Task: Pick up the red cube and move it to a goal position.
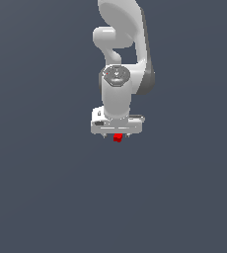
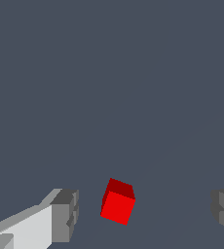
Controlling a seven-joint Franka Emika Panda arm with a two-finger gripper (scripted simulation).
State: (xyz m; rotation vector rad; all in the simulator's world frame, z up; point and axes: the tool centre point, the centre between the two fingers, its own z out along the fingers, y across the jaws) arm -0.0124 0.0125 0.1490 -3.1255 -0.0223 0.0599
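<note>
Fingers released, red cube between them.
In the wrist view the red cube sits in the gap between the spread fingers, touching neither. In the exterior view it shows just beneath the white gripper.

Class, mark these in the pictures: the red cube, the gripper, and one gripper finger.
red cube point(image 2: 118, 208): wrist view, on its bright front face.
gripper point(image 2: 143, 209): wrist view, midway between the fingertips, open.
finger point(image 2: 64, 216): wrist view, on its grey pad.
</note>
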